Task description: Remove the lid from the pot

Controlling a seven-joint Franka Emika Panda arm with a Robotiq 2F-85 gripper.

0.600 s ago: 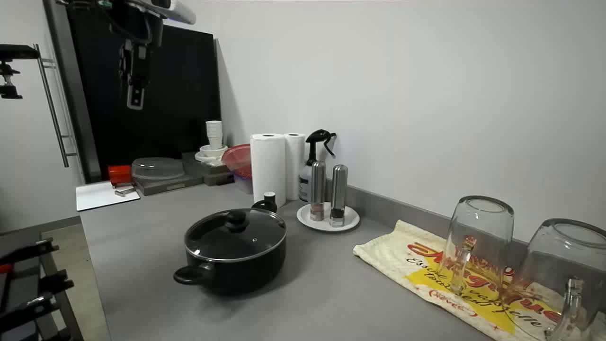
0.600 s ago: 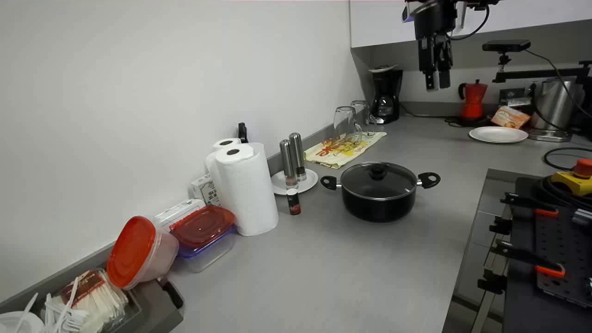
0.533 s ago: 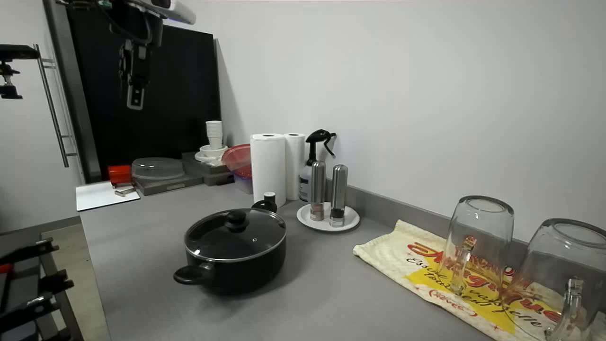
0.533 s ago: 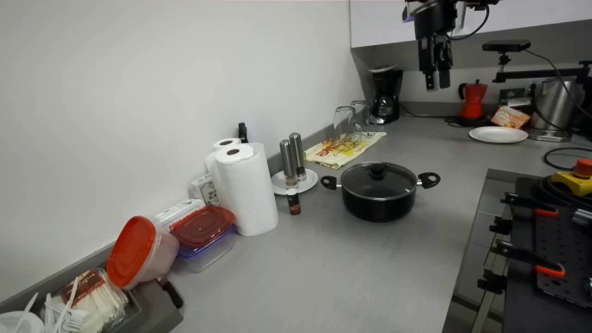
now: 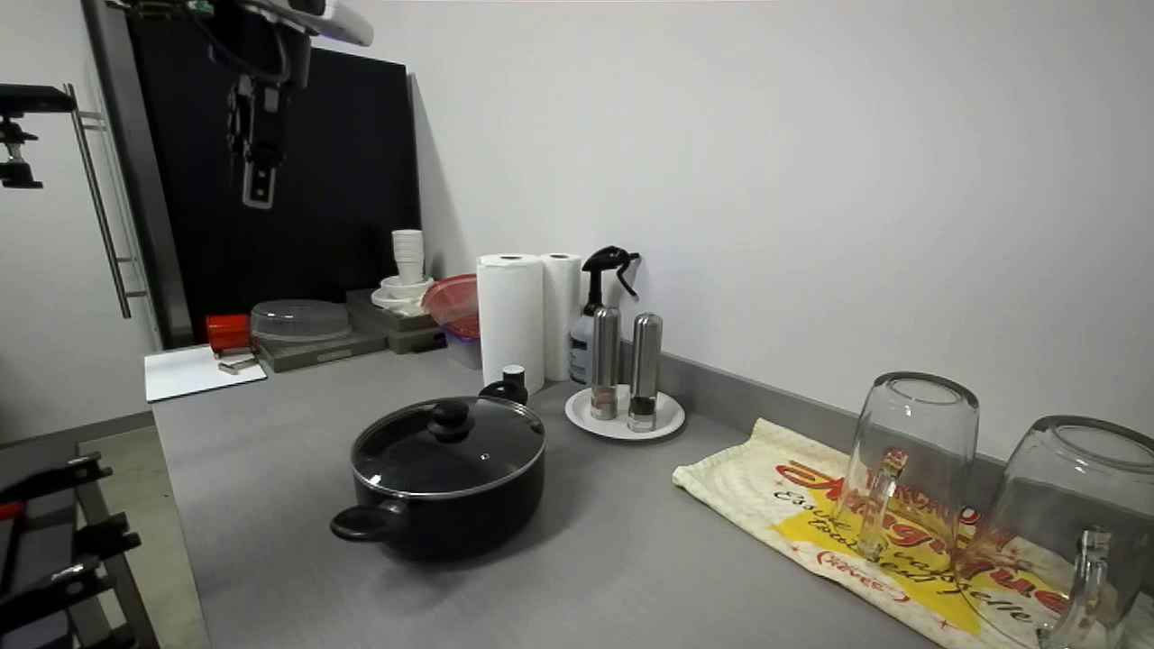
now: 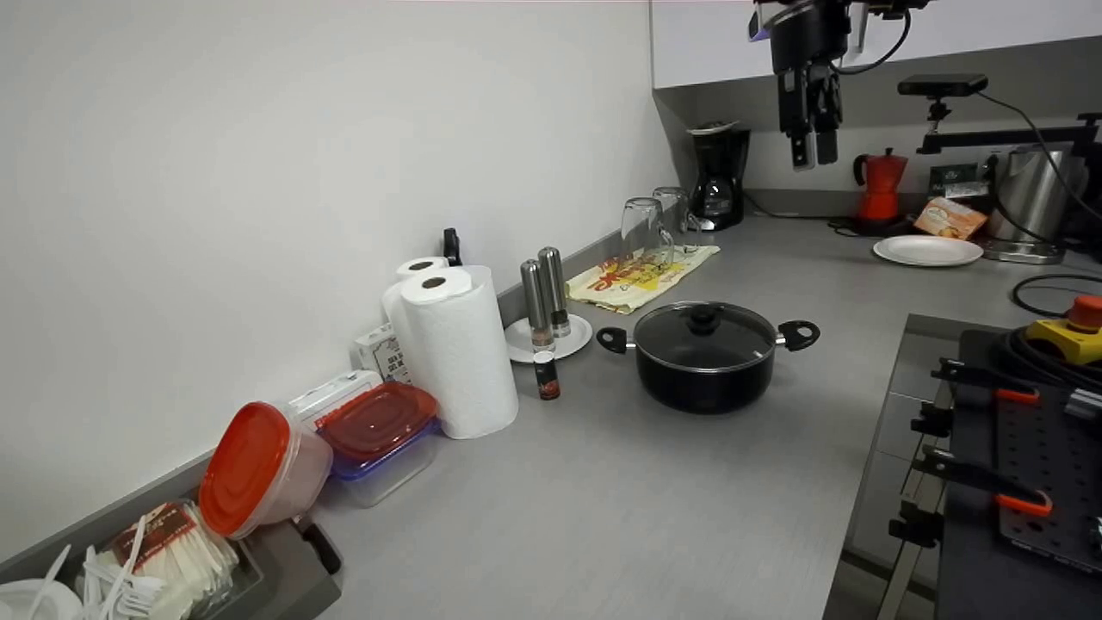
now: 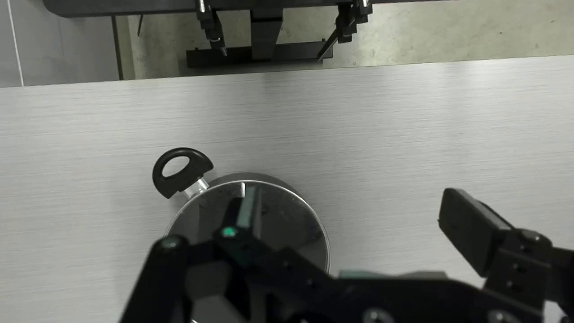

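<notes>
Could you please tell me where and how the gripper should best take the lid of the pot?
Grip the black knob at the centre of the lid, probably best from above, lowering the open gripper over it. The knob stands up from the lid, while the lid's rim sits close on the pot and likely offers little to hold.

Black "Essui" and "elle" on the cloth [image 5: 793, 514], with unclear lettering on the white box [image 6: 380, 351].
</notes>
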